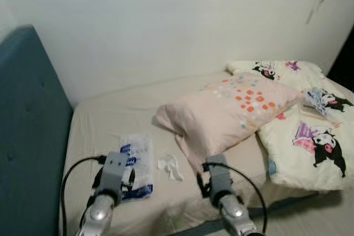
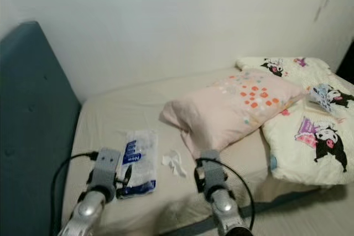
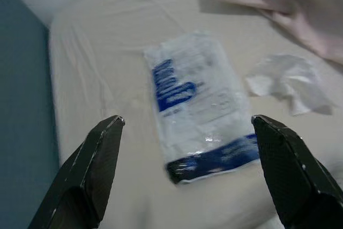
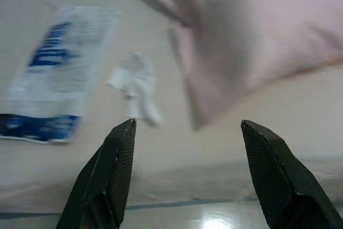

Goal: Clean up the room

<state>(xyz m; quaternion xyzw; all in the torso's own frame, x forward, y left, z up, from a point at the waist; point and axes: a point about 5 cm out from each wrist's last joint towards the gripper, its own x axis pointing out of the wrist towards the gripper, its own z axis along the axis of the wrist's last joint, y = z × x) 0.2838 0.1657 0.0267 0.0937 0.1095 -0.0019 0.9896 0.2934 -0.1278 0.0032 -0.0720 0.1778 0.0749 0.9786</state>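
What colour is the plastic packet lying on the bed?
The plastic packet is clear white with blue print and a blue end band; the left wrist view shows it best.

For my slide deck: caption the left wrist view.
Open left gripper hovers above a blue-and-white plastic packet beside a crumpled tissue.

Dim, even indoor light fell across the bed (image 1: 121,114), leaving soft shadows under the pink pillow (image 1: 227,109). Both head views were grainy and slightly soft. The wrist views were blurred, with glare on the floor (image 4: 214,221).
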